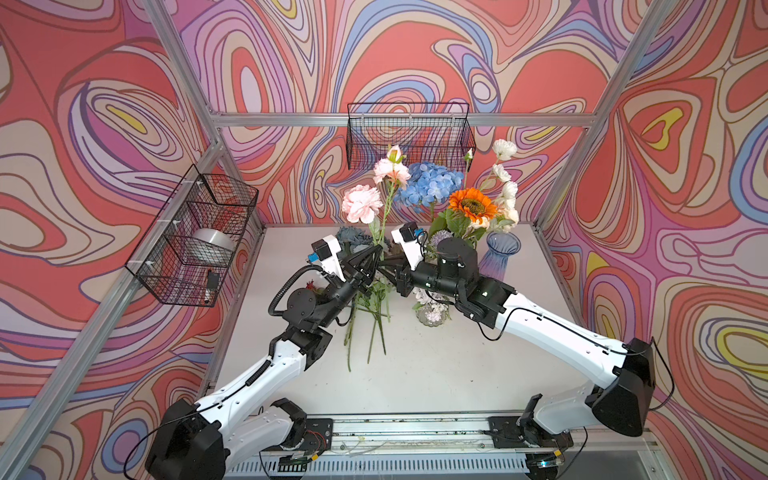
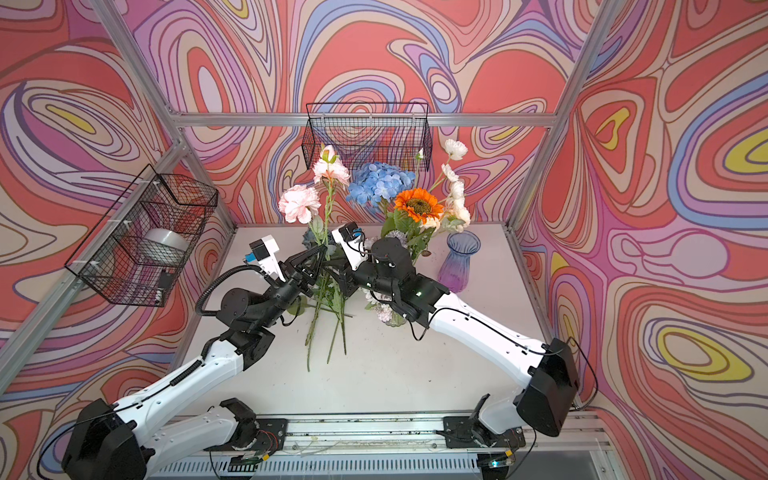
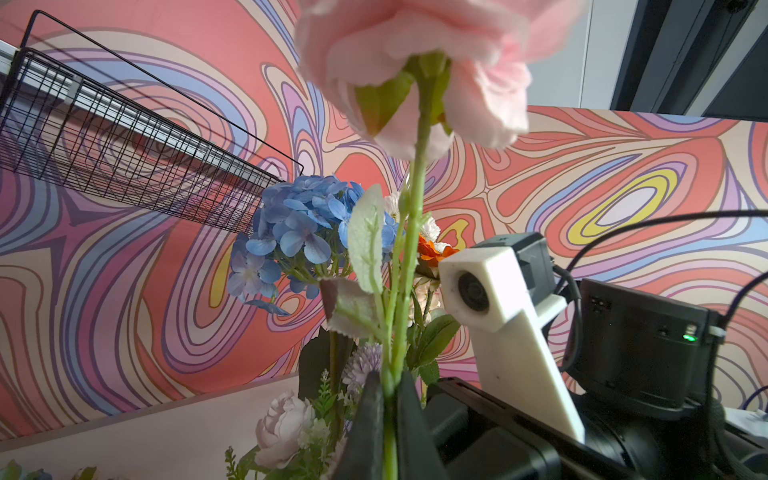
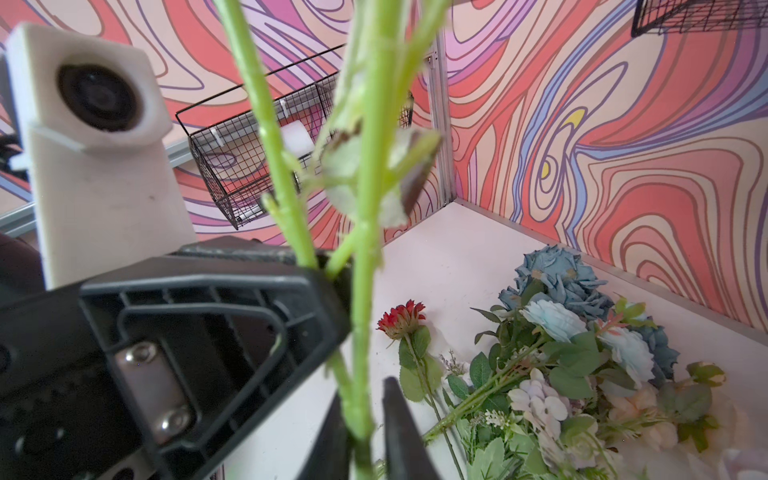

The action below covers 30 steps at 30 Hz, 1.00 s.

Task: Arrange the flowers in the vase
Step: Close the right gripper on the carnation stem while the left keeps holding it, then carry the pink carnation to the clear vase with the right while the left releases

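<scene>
Both grippers meet at mid-table on the green stems of pink peony flowers (image 1: 361,203). My left gripper (image 1: 378,251) is shut on a stem (image 3: 390,415), with a pink bloom (image 3: 415,62) just above it. My right gripper (image 1: 384,266) is closing on the stem (image 4: 363,332) a little lower down; its own view shows that stem between its fingertips (image 4: 363,388). The blue-purple glass vase (image 1: 498,257) stands empty at the back right. More flowers (image 4: 561,374) lie in a pile on the table, with a red one (image 4: 401,318) beside them.
A blue hydrangea (image 1: 430,183), an orange sunflower (image 1: 471,203) and white blooms stand upright behind the right arm. A clear glass jar (image 1: 432,316) shows beneath that arm. Wire baskets hang on the back wall (image 1: 409,133) and the left wall (image 1: 195,237).
</scene>
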{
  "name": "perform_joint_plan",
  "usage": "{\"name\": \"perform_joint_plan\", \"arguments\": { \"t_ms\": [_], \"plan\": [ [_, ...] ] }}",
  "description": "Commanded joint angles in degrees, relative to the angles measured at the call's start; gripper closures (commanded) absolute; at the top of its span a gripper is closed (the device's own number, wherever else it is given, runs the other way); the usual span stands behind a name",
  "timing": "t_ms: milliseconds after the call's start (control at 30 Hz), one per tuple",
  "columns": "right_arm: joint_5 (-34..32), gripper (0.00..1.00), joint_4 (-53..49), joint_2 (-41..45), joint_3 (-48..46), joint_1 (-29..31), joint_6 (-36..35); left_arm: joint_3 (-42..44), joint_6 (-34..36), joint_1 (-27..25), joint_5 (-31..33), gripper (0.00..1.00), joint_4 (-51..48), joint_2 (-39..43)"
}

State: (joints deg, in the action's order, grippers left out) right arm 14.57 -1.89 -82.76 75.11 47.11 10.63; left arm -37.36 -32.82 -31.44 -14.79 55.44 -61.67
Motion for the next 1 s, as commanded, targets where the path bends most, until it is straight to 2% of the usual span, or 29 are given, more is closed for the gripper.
{"name": "perform_joint_plan", "arguments": {
  "t_ms": [0, 67, 133, 233, 267, 533, 633, 967],
  "plan": [
    [-3.31, 1.00, 1.97, 0.91, 0.95, -0.28, -0.66, -0.88, -1.32, -0.55, -3.20, 1.00, 4.50, -0.20],
    [-3.66, 1.00, 2.01, 1.41, 0.71, -0.27, -1.04, -0.87, -1.25, -0.55, -3.24, 0.73, 4.21, 0.12],
    [-4.42, 1.00, 1.86, 2.09, 0.48, -0.27, -1.44, -0.48, -1.01, -0.56, -2.23, 0.35, 3.10, 1.11],
    [-4.75, 1.00, 1.25, 3.70, 0.19, -0.27, -1.83, 0.72, -0.04, -0.38, 1.54, 0.04, -0.72, 3.34],
    [-4.81, 1.00, 1.11, 4.38, 0.06, -0.28, -1.96, 1.24, 0.40, -0.23, 2.89, 0.00, -2.28, 4.16],
    [-7.77, 1.00, -6.90, 13.24, -1.46, -0.28, -2.20, 8.27, 0.76, 0.67, 13.83, 0.00, -14.82, 6.62],
    [-11.92, 1.00, -9.88, 17.02, -3.23, -0.31, -2.41, 10.95, 0.02, 0.68, 13.54, 0.00, -16.62, 5.91],
    [-28.85, 1.00, -17.56, 27.31, -8.71, -0.32, -4.13, 10.43, -0.28, 0.68, 12.02, 0.00, -19.61, 2.62]
  ]
}}
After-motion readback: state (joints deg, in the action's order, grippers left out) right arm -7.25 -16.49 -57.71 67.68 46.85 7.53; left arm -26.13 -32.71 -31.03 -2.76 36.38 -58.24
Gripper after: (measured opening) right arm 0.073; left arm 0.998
